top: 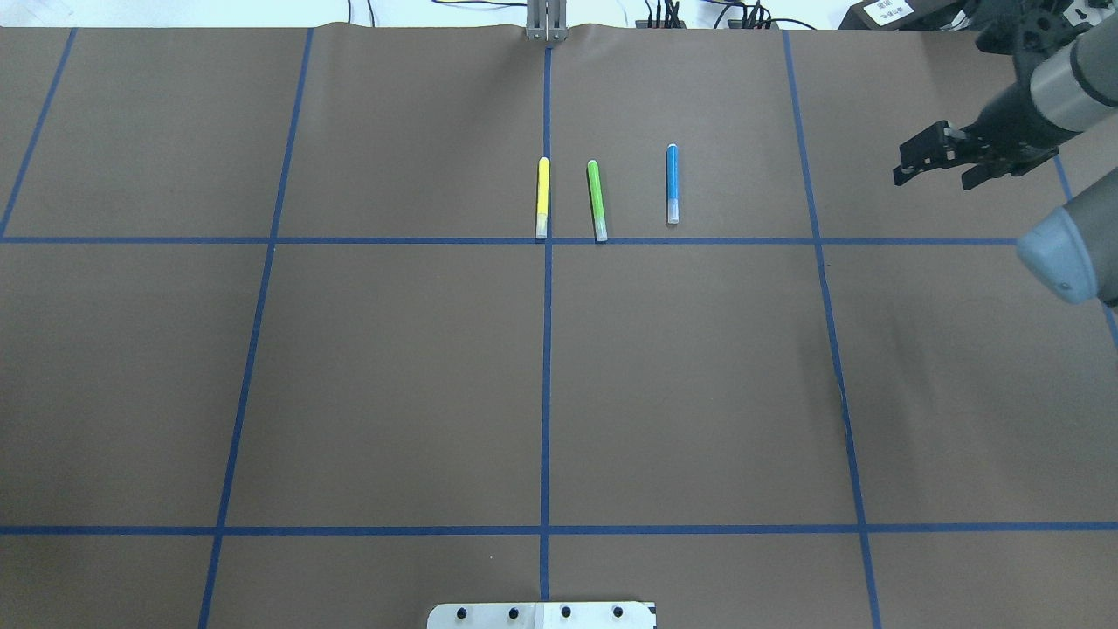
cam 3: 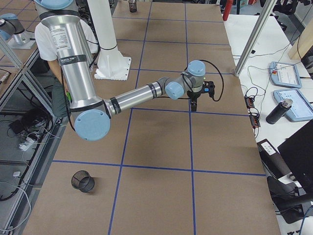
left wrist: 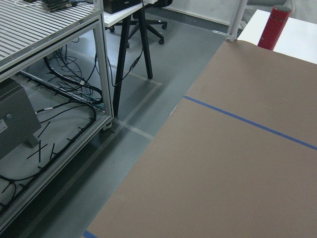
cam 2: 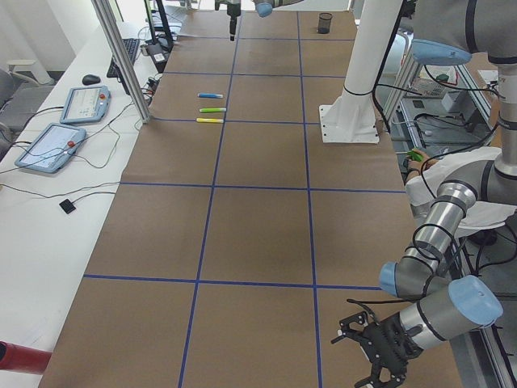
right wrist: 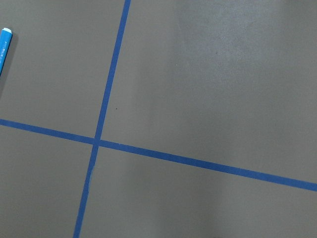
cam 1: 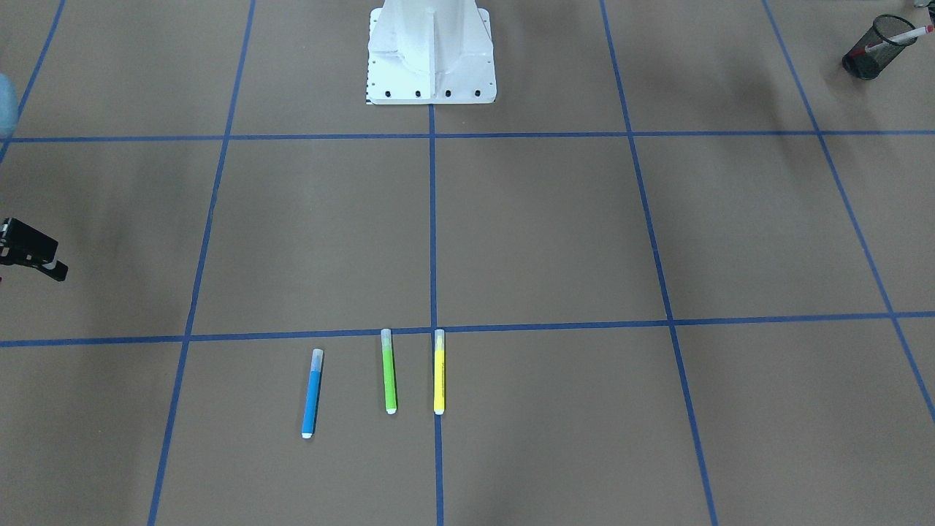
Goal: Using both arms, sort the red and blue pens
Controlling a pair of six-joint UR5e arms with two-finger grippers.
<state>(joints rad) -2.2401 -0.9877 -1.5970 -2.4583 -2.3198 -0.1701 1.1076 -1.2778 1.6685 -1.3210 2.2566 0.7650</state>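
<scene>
Blue pen (cam 1: 312, 394): flat on table (cam 1: 548, 234), outermost in a row of three with green pen (cam 1: 389, 371) and yellow pen (cam 1: 439, 372). Long axis pointing straight away from robot, clear cap at the robot end.
Right gripper (top: 939, 159): above table, well apart from blue pen, one tape line (top: 808, 175) between them. Jaws seemingly parted, holding nothing. Pen off toward table's centre from it; nearer arm by far.
Left gripper (cam 2: 355, 356): far off at table's left end, jaws wide open.
Red marker (cam 1: 902, 35): leaning in mesh cup (cam 1: 865, 62), judged already sorted.
</scene>
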